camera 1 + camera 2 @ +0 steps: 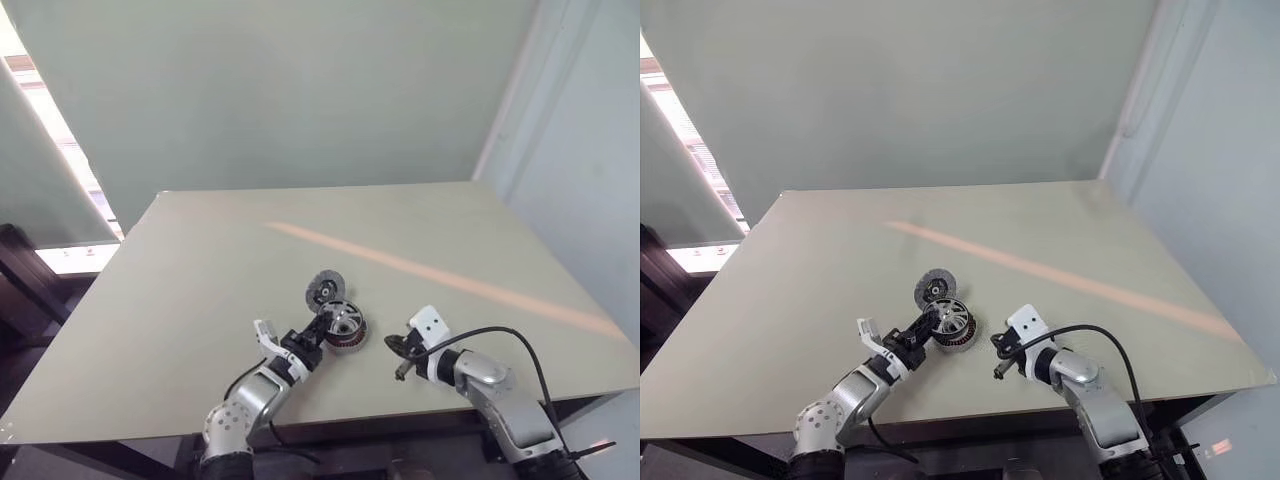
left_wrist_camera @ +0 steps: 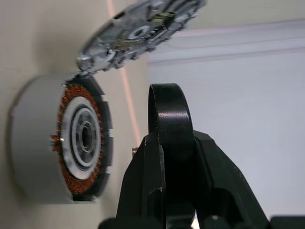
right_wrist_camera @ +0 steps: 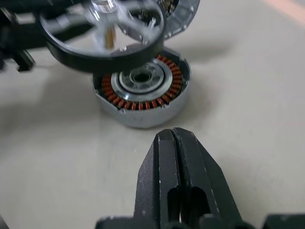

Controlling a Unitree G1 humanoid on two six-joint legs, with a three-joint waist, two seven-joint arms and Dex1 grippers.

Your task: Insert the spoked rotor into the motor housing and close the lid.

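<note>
Left fingers (image 1: 923,328) clamp spoked rotor (image 1: 948,318) over copper-wound motor housing (image 3: 140,90); right fingers (image 3: 175,157) together.

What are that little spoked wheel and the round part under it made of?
The spoked rotor looks like metal: bright silver spokes inside a dark rim. The motor housing seems to be matte grey metal, ringed inside with copper-coloured windings, probably wire, around a shiny silver hub.

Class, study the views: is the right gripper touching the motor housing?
Apart. In the right wrist view, bare table shows between the shut right gripper and the motor housing.
</note>
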